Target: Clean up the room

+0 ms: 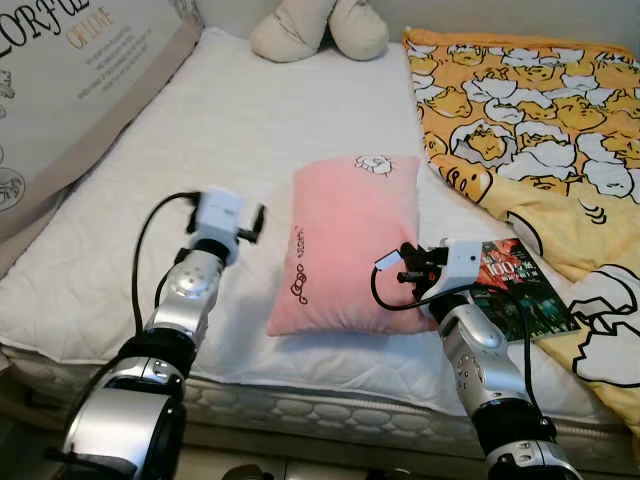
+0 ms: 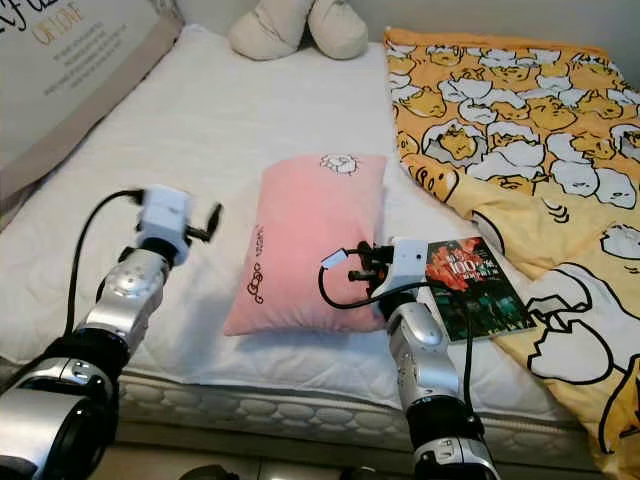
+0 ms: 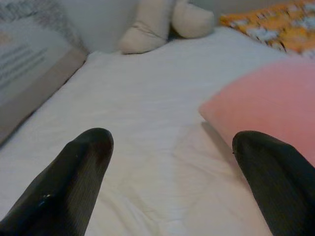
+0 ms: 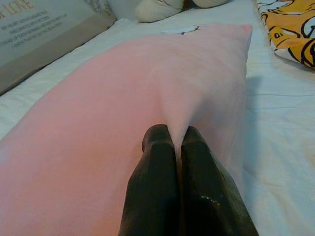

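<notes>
The pink pillow (image 1: pixel 345 240) lies flat in the middle of the bed's white mattress (image 1: pixel 200 130), long axis running from the foot edge near the robot up toward the head of the bed, with a little cartoon patch at the far end and dark script along its left side. The right claw (image 4: pixel 177 142) is pinched shut on a fold of the pillow's fabric at the near right corner, fingers pressed together with pink cloth bunched between them. The left claw (image 3: pixel 170 152) hovers just off the pillow's left side with its fingers spread wide, nothing in them, bare mattress underneath. Right beside the pillow's near right corner sits a dark book (image 1: pixel 520 290), partly tucked under the right arm. A yellow cartoon blanket (image 1: pixel 530 110) covers the right side of the bed. A cream plush toy (image 1: pixel 320 28) sits at the far end, and a big printed pillow (image 1: pixel 70 80) leans along the left edge. Open mattress left of and beyond the pillow.
</notes>
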### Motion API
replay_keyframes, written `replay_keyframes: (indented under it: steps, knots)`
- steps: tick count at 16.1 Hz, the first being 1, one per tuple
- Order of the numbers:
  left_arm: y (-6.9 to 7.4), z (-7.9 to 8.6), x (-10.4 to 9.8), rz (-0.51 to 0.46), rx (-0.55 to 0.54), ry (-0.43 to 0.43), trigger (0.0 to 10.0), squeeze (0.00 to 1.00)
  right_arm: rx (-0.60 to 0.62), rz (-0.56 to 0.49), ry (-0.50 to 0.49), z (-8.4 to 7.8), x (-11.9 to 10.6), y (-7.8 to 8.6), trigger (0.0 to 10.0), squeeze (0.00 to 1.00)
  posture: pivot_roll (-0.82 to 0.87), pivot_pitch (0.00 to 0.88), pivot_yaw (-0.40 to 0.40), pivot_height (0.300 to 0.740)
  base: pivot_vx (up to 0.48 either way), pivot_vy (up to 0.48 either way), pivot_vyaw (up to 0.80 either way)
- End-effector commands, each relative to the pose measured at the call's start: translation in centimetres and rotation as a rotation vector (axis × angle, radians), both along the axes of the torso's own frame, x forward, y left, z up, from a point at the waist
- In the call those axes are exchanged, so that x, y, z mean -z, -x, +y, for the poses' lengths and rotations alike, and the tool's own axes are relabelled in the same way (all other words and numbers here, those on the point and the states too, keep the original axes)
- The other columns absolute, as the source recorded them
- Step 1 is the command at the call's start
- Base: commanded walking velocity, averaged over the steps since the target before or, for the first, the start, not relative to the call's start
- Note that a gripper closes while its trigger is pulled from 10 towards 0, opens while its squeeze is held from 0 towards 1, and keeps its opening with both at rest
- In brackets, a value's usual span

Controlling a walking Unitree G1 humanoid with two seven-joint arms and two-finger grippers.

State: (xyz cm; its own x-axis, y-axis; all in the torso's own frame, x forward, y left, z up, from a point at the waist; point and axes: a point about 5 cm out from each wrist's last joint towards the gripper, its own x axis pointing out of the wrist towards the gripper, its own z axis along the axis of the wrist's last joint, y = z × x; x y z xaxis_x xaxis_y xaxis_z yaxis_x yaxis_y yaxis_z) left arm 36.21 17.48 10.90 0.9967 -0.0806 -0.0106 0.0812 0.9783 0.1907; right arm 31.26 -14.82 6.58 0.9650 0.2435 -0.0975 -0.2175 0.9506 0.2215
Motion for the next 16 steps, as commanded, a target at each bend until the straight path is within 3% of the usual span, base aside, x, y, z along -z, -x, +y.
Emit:
replay_keyframes:
  steps: [1, 7, 10, 11, 12, 14, 16]
  knots:
    - [0.1, 0.5, 0.0, 0.005, -0.038, 0.068, 10.0, 0.00, 0.013, -0.018, 0.003, -0.4, -0.3, -0.1, 0.0, 0.00, 0.01, 0.000, 0.024, 0.740, 0.000, 0.000, 0.00]
    - [0.6, -0.3, 0.5, 0.029, 0.013, 0.118, 10.0, 0.00, 0.004, -0.022, 0.022, -0.5, -0.4, -0.3, 0.0, 0.00, 0.02, 0.000, 0.016, 0.740, 0.000, 0.000, 0.00]
    - [0.9, -0.4, 0.6, 0.024, 0.028, 0.071, 10.0, 0.00, 0.003, -0.024, 0.022, -0.4, -0.4, -0.2, 0.0, 0.00, 0.02, 0.000, 0.016, 0.740, 0.000, 0.000, 0.00]
    - [0.8, -0.5, -0.3, -0.054, 0.059, -0.057, 10.0, 0.00, 0.003, -0.023, 0.022, -0.4, -0.4, -0.1, 0.0, 0.00, 0.02, 0.000, 0.014, 0.740, 0.000, 0.000, 0.00]
    - [0.7, -0.4, -2.0, -0.174, 0.085, -0.238, 10.0, 1.00, 0.001, -0.018, 0.023, -0.4, -0.1, 0.1, 0.0, 0.00, 0.02, 0.000, 0.013, 0.740, 0.000, 0.000, 0.00]
    - [-0.1, 0.4, -4.1, -0.236, 0.056, -0.307, 10.0, 1.00, -0.001, -0.010, 0.027, -0.5, 0.1, 0.5, 0.0, 0.00, 0.02, 0.000, 0.009, 0.740, 0.000, 0.000, 0.00]
    - [-0.6, 1.0, -5.1, -0.254, 0.039, -0.317, 10.0, 1.00, -0.002, -0.007, 0.031, -0.5, 0.2, 0.6, 0.0, 0.00, 0.01, 0.000, 0.007, 0.740, 0.000, 0.000, 0.00]
